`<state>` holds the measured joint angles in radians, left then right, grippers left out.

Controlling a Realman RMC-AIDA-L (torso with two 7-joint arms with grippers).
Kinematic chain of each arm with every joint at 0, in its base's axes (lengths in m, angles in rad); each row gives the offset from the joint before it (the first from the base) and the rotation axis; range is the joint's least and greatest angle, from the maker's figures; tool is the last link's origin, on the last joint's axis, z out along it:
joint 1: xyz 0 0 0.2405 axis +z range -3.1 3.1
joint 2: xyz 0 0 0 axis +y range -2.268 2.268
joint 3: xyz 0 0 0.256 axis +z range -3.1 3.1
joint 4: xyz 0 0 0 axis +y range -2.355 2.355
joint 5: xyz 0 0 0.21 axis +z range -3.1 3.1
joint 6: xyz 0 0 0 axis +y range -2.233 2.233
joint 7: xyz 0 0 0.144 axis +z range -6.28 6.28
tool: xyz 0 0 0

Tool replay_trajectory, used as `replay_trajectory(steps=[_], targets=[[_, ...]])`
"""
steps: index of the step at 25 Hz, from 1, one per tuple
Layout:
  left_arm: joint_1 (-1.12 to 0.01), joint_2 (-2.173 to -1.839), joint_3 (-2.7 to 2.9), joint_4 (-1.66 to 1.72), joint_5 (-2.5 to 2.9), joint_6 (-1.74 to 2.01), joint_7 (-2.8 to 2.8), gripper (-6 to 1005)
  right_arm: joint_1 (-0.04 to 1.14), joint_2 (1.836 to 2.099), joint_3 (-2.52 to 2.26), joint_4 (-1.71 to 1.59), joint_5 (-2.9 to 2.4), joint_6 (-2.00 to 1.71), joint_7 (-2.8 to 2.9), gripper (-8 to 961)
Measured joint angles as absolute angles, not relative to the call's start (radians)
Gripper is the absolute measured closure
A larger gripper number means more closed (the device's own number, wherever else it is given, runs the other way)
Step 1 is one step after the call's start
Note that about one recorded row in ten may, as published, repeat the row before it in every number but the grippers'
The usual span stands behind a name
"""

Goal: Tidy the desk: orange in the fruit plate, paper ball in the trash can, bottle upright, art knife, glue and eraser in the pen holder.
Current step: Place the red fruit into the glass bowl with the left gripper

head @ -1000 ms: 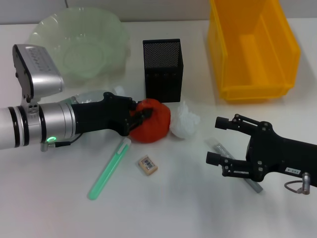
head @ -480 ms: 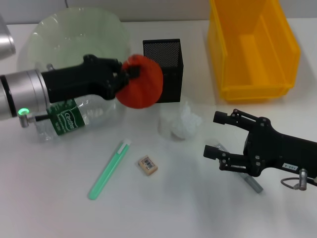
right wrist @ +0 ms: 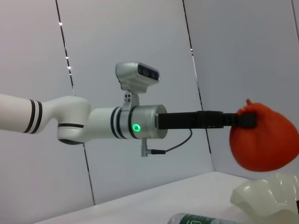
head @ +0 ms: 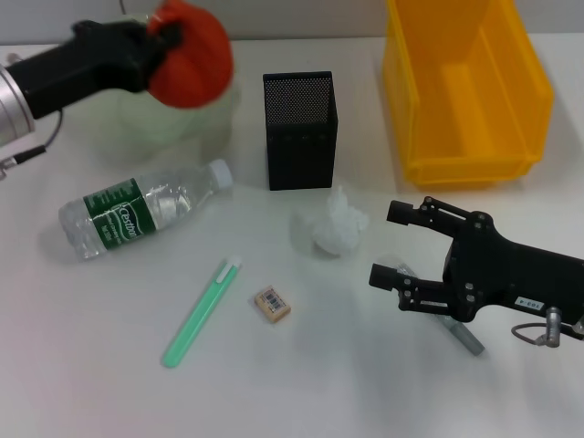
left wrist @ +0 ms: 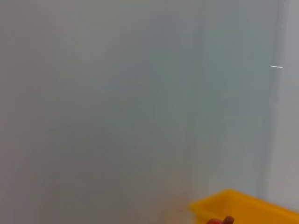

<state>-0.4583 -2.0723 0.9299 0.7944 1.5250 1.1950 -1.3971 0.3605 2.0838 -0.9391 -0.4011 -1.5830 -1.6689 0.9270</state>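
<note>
My left gripper (head: 162,38) is shut on the orange (head: 190,55) and holds it in the air over the pale-green fruit plate (head: 173,123) at the back left. In the right wrist view the orange (right wrist: 264,137) hangs above the plate's wavy rim (right wrist: 266,196). The bottle (head: 141,207) lies on its side. The black mesh pen holder (head: 301,128) stands mid-table, with the yellow trash can (head: 465,87) at the back right. The paper ball (head: 330,228) lies just left of my open right gripper (head: 385,245). Glue (head: 201,310) and eraser (head: 273,304) lie in front. A grey art knife (head: 465,339) pokes out under the right gripper.
The white table carries only these things. The left wrist view shows a blank wall and a corner of the trash can (left wrist: 243,210). Bare tabletop stretches along the front left, below the glue.
My left gripper has lifted the orange off the table and carried it back and left to above the fruit plate, uncovering the bottle. The right gripper edged slightly left, towards the paper ball.
</note>
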Motion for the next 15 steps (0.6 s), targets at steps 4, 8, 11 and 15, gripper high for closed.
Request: replay_trajectory(steps=[4, 8, 11, 15], targets=[[-0.452, -2.071, 0.934, 0.791, 1.509, 1.068, -1.361, 943, 0.365, 2.083, -0.936, -0.397, -1.583, -1.663, 0.927, 108], [-0.460, -2.072, 0.937, 0.784, 1.514, 0.949, -1.311, 941, 0.369, 2.084, -0.935, -0.396, -1.583, -1.663, 0.927, 108], [-0.485, -2.074, 0.938, 0.747, 1.512, 0.867, -1.271, 939, 0.372, 2.085, -0.935, -0.396, -1.583, -1.663, 0.926, 108], [-0.540, -2.071, 0.938, 0.656, 1.516, 0.787, -1.245, 906, 0.373, 2.086, -0.936, -0.395, -1.583, -1.663, 0.926, 108]])
